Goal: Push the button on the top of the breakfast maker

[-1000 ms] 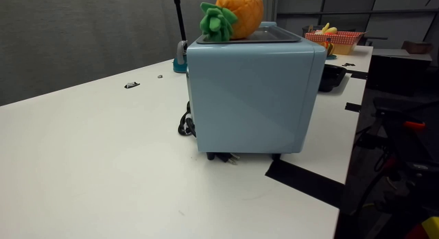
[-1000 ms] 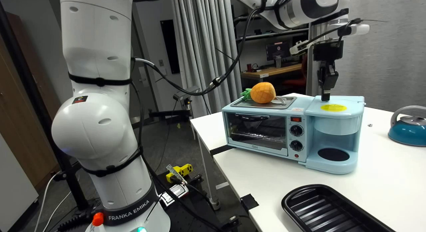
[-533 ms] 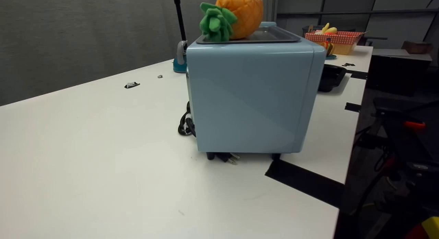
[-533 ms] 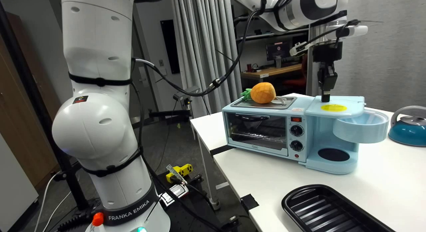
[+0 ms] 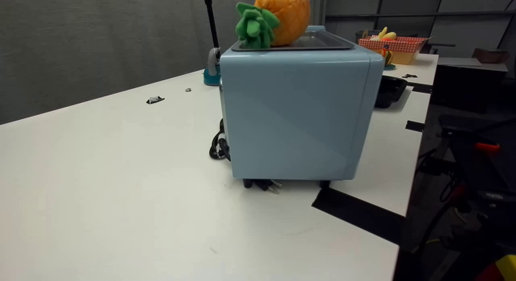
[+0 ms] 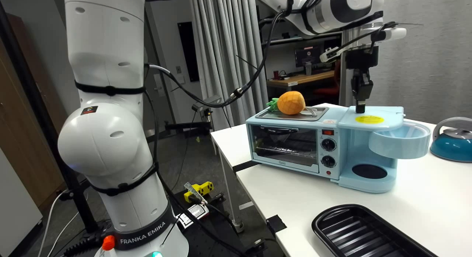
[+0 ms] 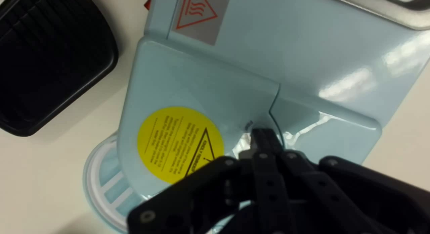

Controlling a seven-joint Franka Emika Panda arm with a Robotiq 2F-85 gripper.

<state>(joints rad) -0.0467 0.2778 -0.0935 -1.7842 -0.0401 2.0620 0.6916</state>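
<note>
The breakfast maker is a pale blue boxy appliance. It shows in both exterior views (image 5: 294, 115) (image 6: 343, 150), and its top fills much of the wrist view (image 7: 208, 79). My gripper (image 6: 360, 109) points straight down with its fingertips on, or right at, the top of the coffee end, behind a round yellow sticker (image 6: 370, 119). In the wrist view the gripper (image 7: 265, 133) is shut with nothing between its fingers. The button is hidden under the fingertips. A round pale blue filter basket (image 6: 400, 144) sticks out from beneath the top, and it also shows in the wrist view (image 7: 102, 180).
An orange toy pineapple (image 6: 291, 103) lies on the maker's metal top tray (image 6: 313, 117). A black grill pan (image 6: 363, 231) lies in front. A teal kettle (image 6: 453, 144) stands beyond the coffee end. A black cord (image 5: 217, 148) lies behind the maker.
The filter basket has swung out from under the top between one second and half a second ago. The gripper has stayed nearly in place, shifting slightly left in an exterior view.
</note>
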